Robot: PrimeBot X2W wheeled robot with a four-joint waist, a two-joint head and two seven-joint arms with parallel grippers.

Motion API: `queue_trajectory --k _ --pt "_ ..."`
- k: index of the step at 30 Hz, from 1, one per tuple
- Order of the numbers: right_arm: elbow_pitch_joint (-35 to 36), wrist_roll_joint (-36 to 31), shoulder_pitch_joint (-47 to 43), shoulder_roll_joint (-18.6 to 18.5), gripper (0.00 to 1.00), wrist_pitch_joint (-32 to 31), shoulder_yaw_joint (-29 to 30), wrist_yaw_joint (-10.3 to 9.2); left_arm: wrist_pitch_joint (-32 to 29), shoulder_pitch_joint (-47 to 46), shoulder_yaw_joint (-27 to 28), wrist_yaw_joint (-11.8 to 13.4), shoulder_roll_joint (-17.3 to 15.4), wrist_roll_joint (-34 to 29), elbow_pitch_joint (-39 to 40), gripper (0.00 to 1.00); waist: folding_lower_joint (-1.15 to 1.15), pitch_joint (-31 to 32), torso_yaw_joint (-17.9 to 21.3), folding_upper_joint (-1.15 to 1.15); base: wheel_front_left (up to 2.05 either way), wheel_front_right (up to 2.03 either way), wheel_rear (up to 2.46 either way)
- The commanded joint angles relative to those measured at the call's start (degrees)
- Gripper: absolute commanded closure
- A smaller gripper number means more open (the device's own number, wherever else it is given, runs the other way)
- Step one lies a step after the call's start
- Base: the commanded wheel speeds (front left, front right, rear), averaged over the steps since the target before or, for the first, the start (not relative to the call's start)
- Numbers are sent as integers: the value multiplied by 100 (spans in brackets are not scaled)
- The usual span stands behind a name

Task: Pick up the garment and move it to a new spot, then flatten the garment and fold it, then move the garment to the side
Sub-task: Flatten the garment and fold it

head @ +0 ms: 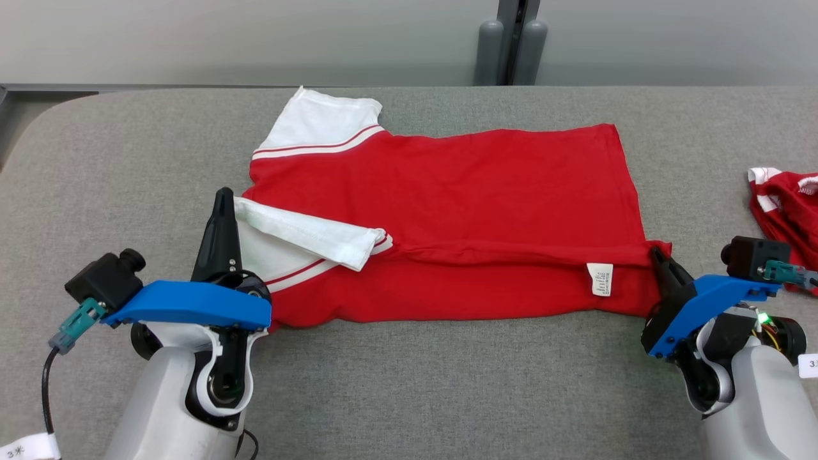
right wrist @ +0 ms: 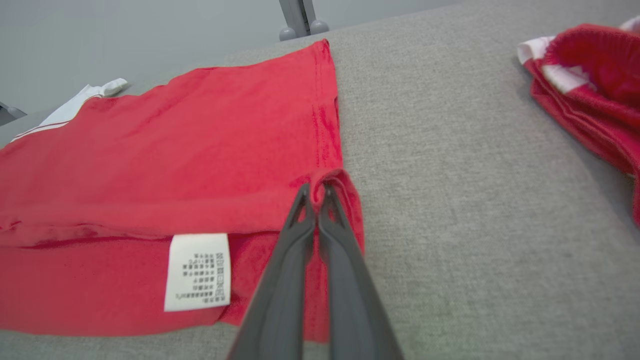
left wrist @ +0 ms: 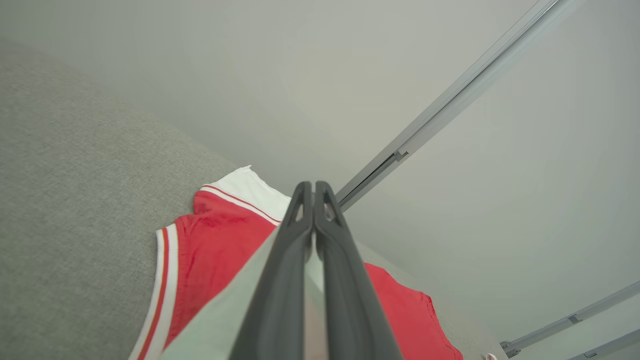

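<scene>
Grey upholstered table (head: 128, 160) under a pale wall. From the head view, your red T-shirt (head: 479, 191) lies spread between both arms, with its near edge doubled over. The left gripper (head: 223, 195) is closed at the white sleeve (head: 300, 233), and the right gripper (head: 658, 255) is at the hem corner, just beyond the care label (head: 599, 279). A second red-and-white garment (head: 789, 204) sits well apart, outboard of the right gripper.

From the left wrist, the left gripper (left wrist: 313, 187) has its fingers pressed together, with pale sleeve cloth caught between them and the T-shirt's red body (left wrist: 215, 240) spreading beneath and ahead.

From the right wrist, the right gripper (right wrist: 316, 192) nips a small roll of red hem at its tips, with the label (right wrist: 197, 271) just to its left.

The shirt looks light, limp and stretchy. It will likely sag between your holds, so keep to seams and corners and hold it taut.
</scene>
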State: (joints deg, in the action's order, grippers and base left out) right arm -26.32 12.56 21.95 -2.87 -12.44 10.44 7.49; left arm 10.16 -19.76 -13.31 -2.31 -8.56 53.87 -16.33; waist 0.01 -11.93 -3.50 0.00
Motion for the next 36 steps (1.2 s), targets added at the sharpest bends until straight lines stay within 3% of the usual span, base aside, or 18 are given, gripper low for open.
queue_trajectory --k 1,6,7,8,9,10,11,20,26,36 --pt "-119 -57 148 -4 100 65 0 0 32 -171 12 -41 7 -40 -189 100 -1 -33 9 0 0 0 0" --pt "-466 -99 389 -4 100 235 -51 0 53 -416 -84 -107 2 -121 -713 100 -1 -113 52 0 0 0 0" --pt "-522 -106 442 -5 92 295 -62 0 66 -454 -87 -112 14 -124 -787 100 -1 -123 58 0 0 0 0" --pt "-570 -87 490 -5 66 360 -76 0 87 -488 -84 -118 19 -139 -860 98 -1 -130 62 0 0 0 0" --pt "-605 -61 534 -5 1 445 -91 0 116 -517 -90 -124 23 -155 -920 71 -1 -134 67 0 0 0 0" --pt "-662 -49 558 -5 0 507 -93 0 136 -539 -93 -115 26 -167 -985 25 -1 -134 72 0 0 0 0" --pt "-708 -55 577 -5 0 581 -110 0 158 -558 -108 -122 30 -197 -1043 0 -1 -129 75 0 0 0 0" --pt "-495 -111 414 -4 0 1422 -127 0 256 -413 -299 -313 -41 -301 -1135 0 -1 12 88 0 0 0 0" --pt "-53 -245 -22 -5 0 1476 -228 0 138 80 -353 -360 -222 -251 -839 0 -1 143 89 0 0 0 0" --pt "813 -312 -936 -4 0 1050 -226 0 -832 1305 -477 187 -683 -31 -184 0 -1 242 14 0 0 0 0"
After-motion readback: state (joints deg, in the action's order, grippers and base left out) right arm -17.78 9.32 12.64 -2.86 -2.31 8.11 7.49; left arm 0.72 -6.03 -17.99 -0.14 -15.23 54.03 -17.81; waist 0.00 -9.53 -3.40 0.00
